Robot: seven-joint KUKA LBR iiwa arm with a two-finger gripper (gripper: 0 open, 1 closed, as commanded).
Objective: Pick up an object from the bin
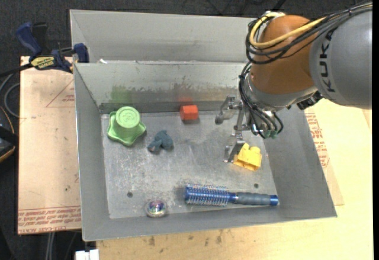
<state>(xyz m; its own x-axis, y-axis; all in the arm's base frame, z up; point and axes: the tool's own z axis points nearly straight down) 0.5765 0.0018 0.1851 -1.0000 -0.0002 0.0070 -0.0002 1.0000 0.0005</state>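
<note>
Although nothing is lifted, the hand (232, 131) stands wide near the bin's (177, 170) right wall, one finger beside the yellow block (249, 159); grasp and lift remain.

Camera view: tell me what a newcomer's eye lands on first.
The arm's big orange wrist cover looms over the right side of the bin, its gripper open just beside a yellow block. After that, the green cup at the left and the blue hairbrush along the near wall stand out.
</note>
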